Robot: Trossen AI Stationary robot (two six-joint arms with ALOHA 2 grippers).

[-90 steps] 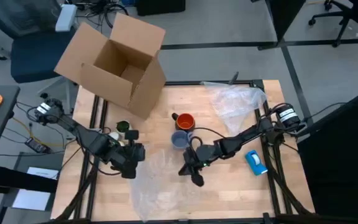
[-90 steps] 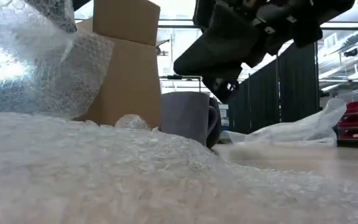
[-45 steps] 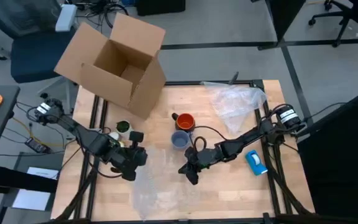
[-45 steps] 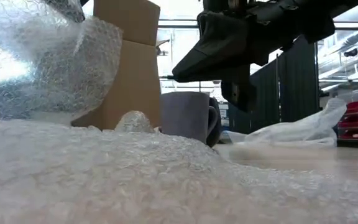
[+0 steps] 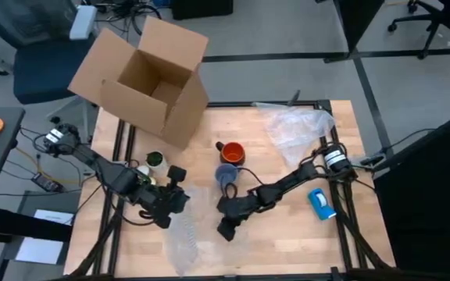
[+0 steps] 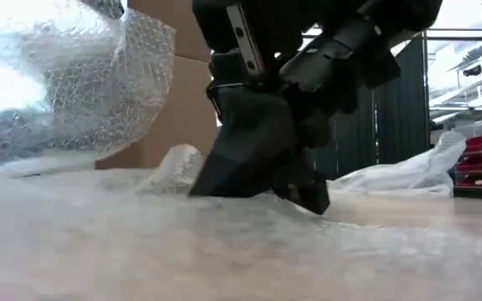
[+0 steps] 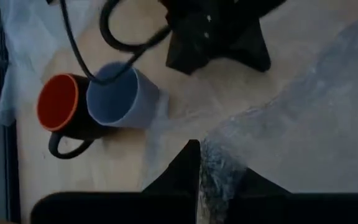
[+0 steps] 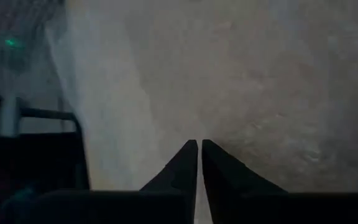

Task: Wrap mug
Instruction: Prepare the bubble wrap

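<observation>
The orange mug stands upright on the table's middle with a blue-grey mug touching its near side; no gripper touches either. A sheet of bubble wrap lies near the front edge. My left gripper is shut on the wrap's left part, which stands raised. My right gripper is shut, with its tips down on the wrap just near of the mugs. The left wrist view shows both mugs beyond the held wrap. My left gripper pinches a bunched edge of the bubble wrap between its two fingers, coming from the table's left. That part is lifted off the table and curves up; the rest lies flat. My right gripper stands with its shut fingertips on the lying bubble wrap, slanting down from the right. Whether a layer is caught between the fingers, I cannot tell.
An open cardboard box stands tilted at the far left corner. A crumpled clear plastic bag lies at the far right. A small blue item lies at the right edge, and a small dark green object sits left of the mugs.
My right gripper has gone left, toward the near edge and down, from above the table just near of the blue-grey mug onto the wrap. My left gripper has moved a little right with the wrap's left part, which has risen and folded toward the right, so the sheet looks narrower.
</observation>
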